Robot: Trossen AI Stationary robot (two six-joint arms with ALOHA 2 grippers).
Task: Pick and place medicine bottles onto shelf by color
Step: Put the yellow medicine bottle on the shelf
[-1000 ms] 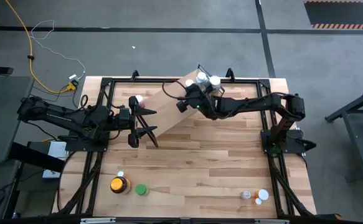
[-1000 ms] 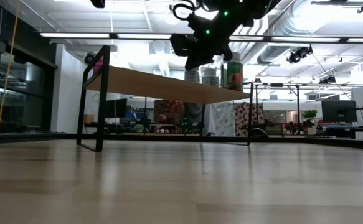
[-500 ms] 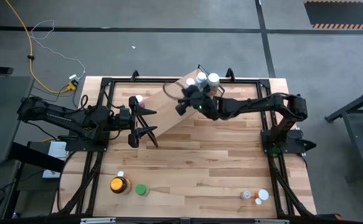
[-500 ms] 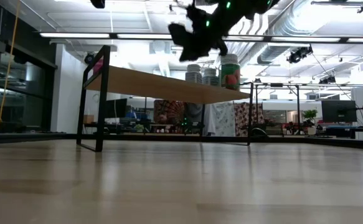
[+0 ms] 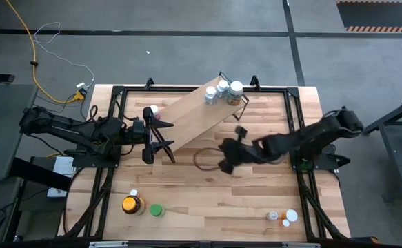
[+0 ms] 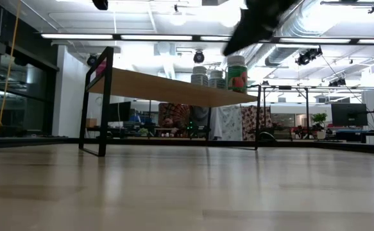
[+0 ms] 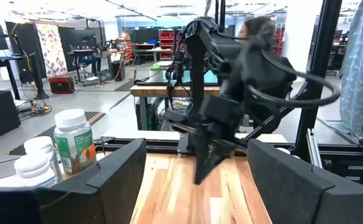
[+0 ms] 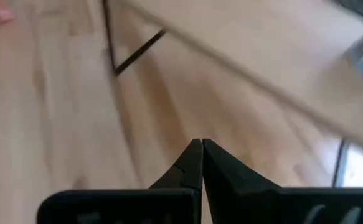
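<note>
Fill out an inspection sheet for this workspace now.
Surface: butcher-block wooden tabletop, mostly bare.
Job's things: long light-wood shelf holds three white-capped bottles at one end, a pink bottle at the other; amber jar with yellow lid, green bottle and small bottles stand along the near edge.
Clutter: nothing seen.
Grippers: left gripper open beside the shelf; right gripper shut, empty, mid-table.
Cables: yellow cable on the floor.
Surroundings: open workshop, benches, monitors.

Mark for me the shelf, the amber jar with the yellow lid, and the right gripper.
shelf [image 5: 190, 114]: high view, bare middle of the board.
amber jar [image 5: 131, 204]: high view, on its yellow lid.
right gripper [image 8: 202, 149]: right wrist view, where the shut fingertips meet.
</note>
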